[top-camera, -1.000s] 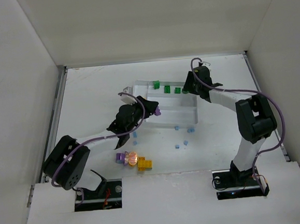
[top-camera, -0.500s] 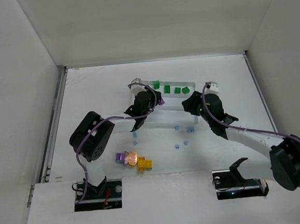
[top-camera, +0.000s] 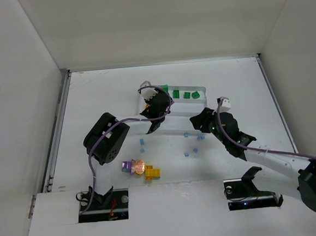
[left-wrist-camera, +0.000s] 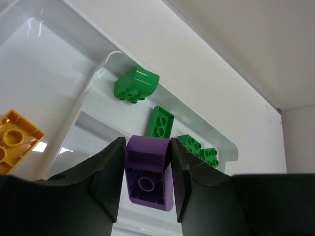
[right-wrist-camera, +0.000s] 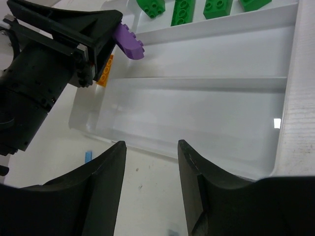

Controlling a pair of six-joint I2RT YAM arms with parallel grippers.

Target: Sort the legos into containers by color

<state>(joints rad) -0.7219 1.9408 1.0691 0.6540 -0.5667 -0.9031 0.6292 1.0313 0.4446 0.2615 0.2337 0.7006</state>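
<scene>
My left gripper hangs over the left part of the white tray and is shut on a purple brick, held hollow side up between the fingers. Several green bricks lie in the tray's far compartment. An orange brick lies at the tray's left end. My right gripper is open and empty at the tray's near edge. Its view shows the purple brick in the left fingers, above the tray.
Loose on the table near the left arm lie a purple brick, an orange round one and a yellow one. Tiny light blue bricks are scattered in front of the tray, one by its left corner.
My left gripper carried the purple brick further out over the tray. My right gripper drew back from the green compartment to the tray's near edge.
</scene>
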